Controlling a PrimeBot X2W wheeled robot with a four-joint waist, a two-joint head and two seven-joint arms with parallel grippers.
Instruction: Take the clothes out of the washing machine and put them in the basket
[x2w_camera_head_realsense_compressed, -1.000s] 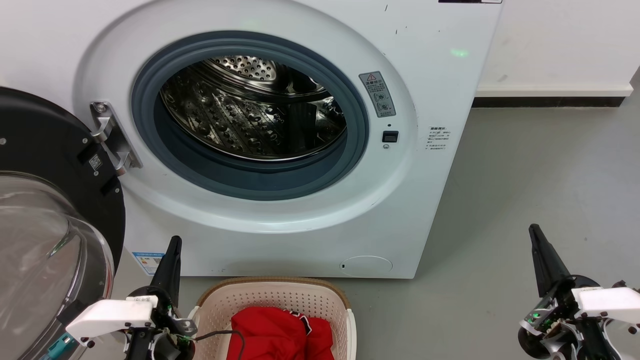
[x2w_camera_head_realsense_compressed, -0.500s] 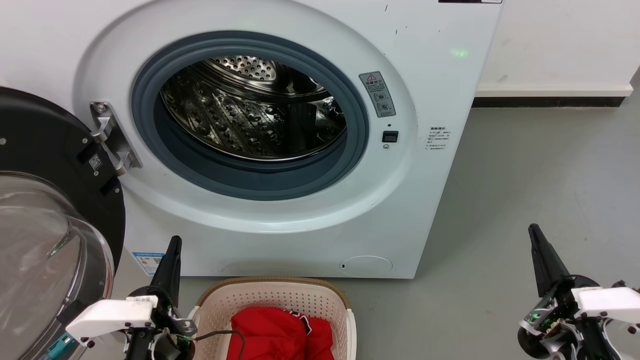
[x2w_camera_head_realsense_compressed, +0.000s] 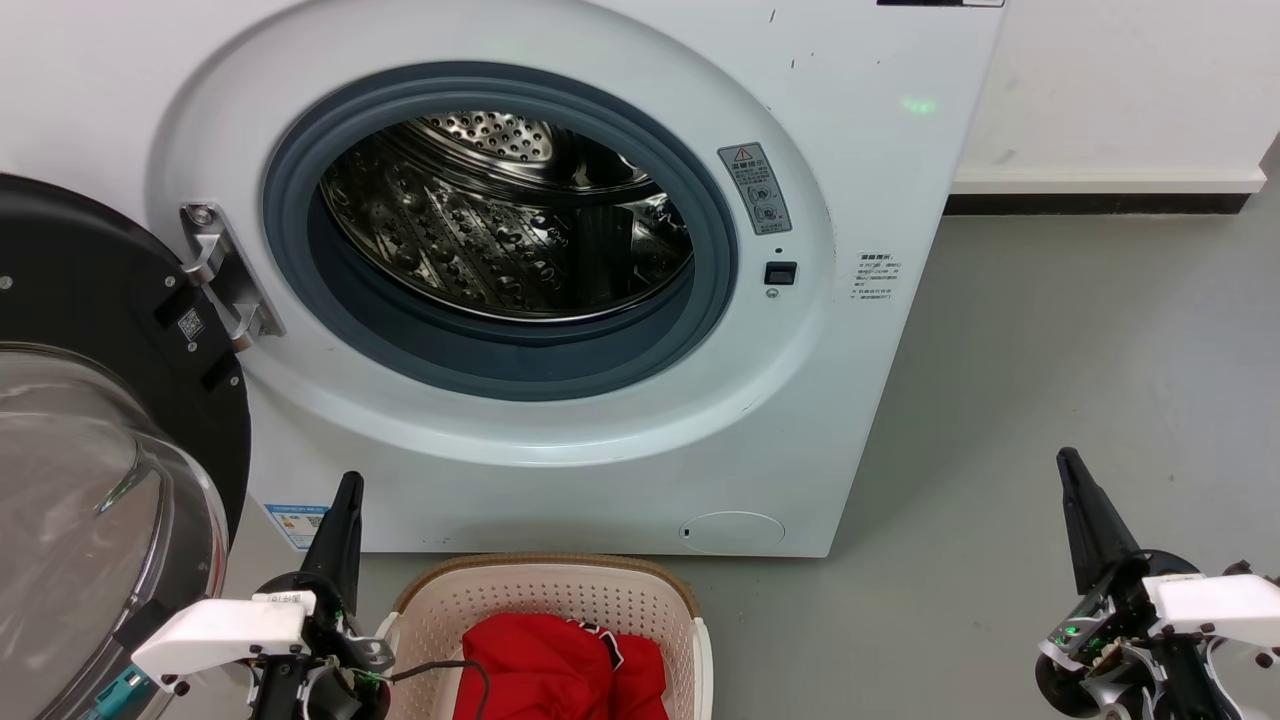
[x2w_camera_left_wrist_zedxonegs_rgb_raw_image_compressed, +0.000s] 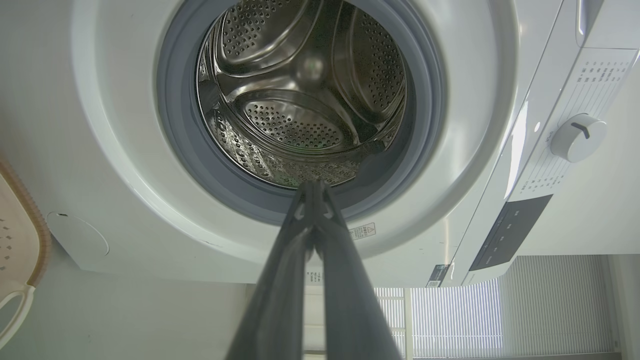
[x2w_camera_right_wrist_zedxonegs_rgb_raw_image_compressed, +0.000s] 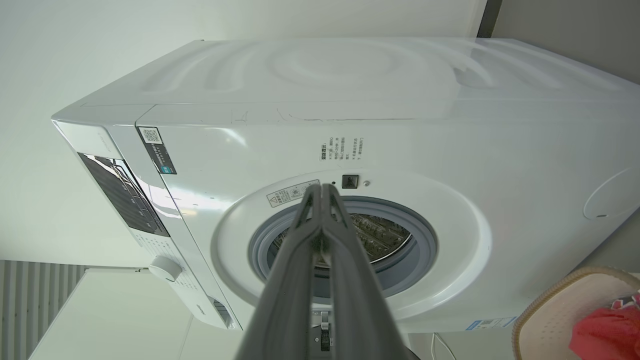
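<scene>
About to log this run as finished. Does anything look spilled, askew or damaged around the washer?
Nothing stands out. The drum looks empty, the red clothes lie inside the basket, and the door hangs open. Only small dark scuffs mark the washer.

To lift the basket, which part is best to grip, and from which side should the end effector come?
Probably the white handle loop on the right end of the basket, approached from above and the right by the right end effector. The loop stands clear of the perforated wall, so the jaws could close across it without catching the red clothes.
</scene>
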